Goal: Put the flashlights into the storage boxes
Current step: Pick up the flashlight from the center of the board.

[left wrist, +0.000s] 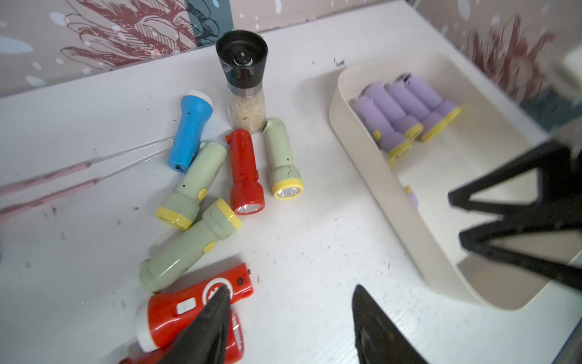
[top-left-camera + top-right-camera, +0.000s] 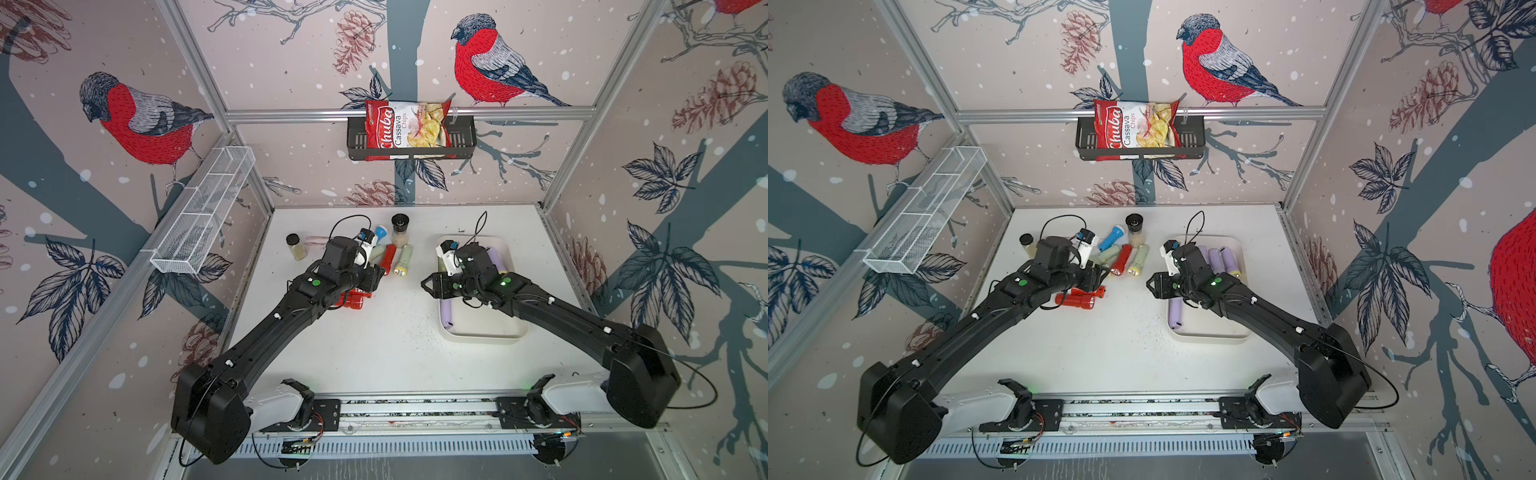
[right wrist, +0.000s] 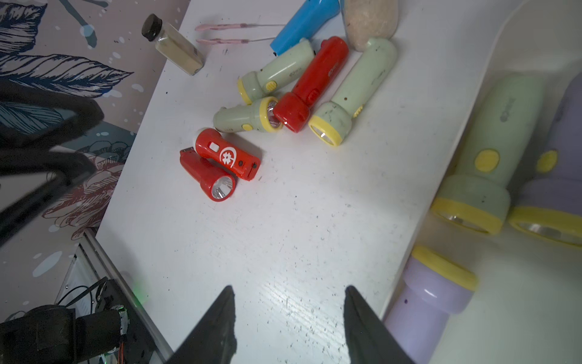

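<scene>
Red flashlight (image 1: 170,318), white flower-crescent emblem, outside your tray (image 1: 362,157); bag (image 2: 399,129) reads "Chuba Cassava Chips"; your left gripper (image 1: 291,287), right gripper (image 3: 288,287) gape empty.

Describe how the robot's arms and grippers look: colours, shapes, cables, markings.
The left arm and right arm are long black links on pale grey base joints, each with a green dot near the wrist, small white clips and a thin black cable. The left gripper and right gripper have black, pointed, wedge-shaped fingers.
</scene>
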{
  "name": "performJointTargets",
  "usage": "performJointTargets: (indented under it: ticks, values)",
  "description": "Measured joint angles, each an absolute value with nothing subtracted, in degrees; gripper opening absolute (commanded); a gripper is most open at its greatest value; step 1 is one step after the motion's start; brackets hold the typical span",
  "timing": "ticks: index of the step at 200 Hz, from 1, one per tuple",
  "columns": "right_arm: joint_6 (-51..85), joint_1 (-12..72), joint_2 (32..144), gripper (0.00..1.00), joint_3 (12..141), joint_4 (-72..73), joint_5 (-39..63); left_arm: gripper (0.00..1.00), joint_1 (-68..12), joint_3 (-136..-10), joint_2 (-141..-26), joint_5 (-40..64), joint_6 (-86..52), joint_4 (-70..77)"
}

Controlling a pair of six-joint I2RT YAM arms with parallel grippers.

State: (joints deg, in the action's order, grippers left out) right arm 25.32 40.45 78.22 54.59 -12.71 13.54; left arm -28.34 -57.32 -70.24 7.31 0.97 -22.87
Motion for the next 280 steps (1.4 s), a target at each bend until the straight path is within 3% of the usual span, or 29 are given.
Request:
performJointTargets:
  ticks: [59,142,280]
  values:
    - [21.71,42.83,81.41,0.58,57.98,-7.73,13.61,0.64,-25.98,-60.77,-74.72,3.81,21.28,-35.46]
    - [19.22,42.76,81.71,0.59,56.21,-3.44,13.85,0.68,-18.76,-53.15,-79.81,-7.73,43.75,-35.79]
    - [19.44,38.94,77.82,0.59,51.40,-0.93,15.53,0.63,-15.79,-54.22,-92.53,-8.58,50.96,-33.67]
